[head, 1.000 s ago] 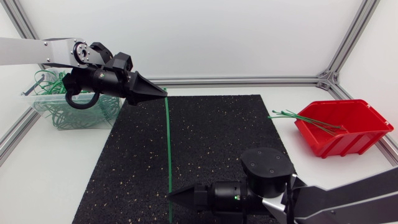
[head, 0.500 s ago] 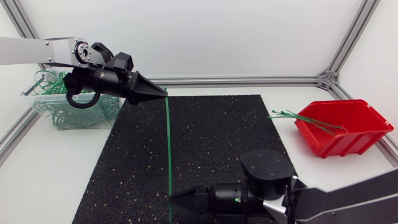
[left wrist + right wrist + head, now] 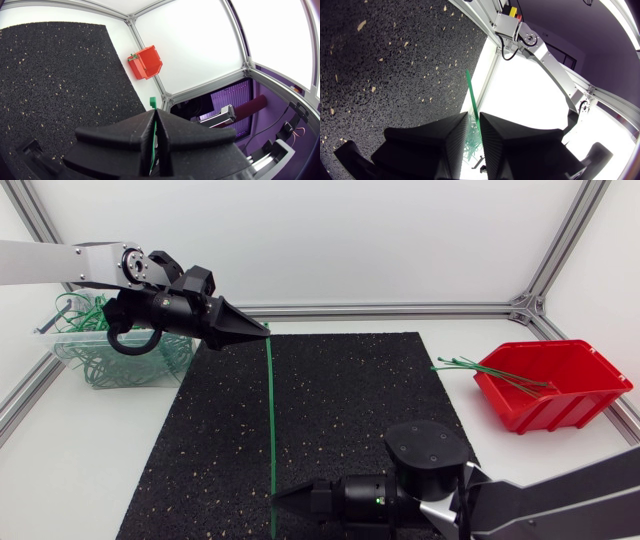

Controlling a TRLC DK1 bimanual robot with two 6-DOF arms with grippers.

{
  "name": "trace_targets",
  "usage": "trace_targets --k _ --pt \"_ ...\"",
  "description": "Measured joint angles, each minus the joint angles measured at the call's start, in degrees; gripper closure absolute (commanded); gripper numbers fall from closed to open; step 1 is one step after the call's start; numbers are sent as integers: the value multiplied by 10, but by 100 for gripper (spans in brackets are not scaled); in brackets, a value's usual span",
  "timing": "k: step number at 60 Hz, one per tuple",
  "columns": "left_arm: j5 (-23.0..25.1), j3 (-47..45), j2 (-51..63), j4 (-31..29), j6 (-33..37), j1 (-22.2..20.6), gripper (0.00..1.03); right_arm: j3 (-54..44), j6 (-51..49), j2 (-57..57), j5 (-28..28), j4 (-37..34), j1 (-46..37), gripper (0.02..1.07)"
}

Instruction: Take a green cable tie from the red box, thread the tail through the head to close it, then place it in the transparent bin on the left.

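Green cable tie (image 3: 270,410) is stretching straight over the black mat (image 3: 350,400).
The left gripper (image 3: 262,330) is clamping its far end, the right gripper (image 3: 278,498) its near end; red box (image 3: 560,395) is sitting right, transparent bin (image 3: 70,350) far left.

Bright even light; wrist views fisheye-warped.

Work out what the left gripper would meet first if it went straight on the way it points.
Likely the red box, perhaps the spare ties poking out of it first; only bare mat lies between. Its height is unclear.
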Motion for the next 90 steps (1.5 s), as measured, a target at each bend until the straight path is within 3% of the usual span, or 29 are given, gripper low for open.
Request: trace_targets --k 38,53,69,81,90 --pt "0 6 7 -9 7 0 100 10 0 10 9 0 4 101" --pt "0 12 7 -33 34 0 100 10 7 10 78 2 31 101" --pt "0 13 7 -120 113 0 100 11 201 -14 209 2 75 101" --pt "0 12 6 -129 130 -2 100 23 400 -40 303 -2 111 101" --pt "0 0 -7 -129 136 -5 100 33 554 -54 344 -21 119 101"
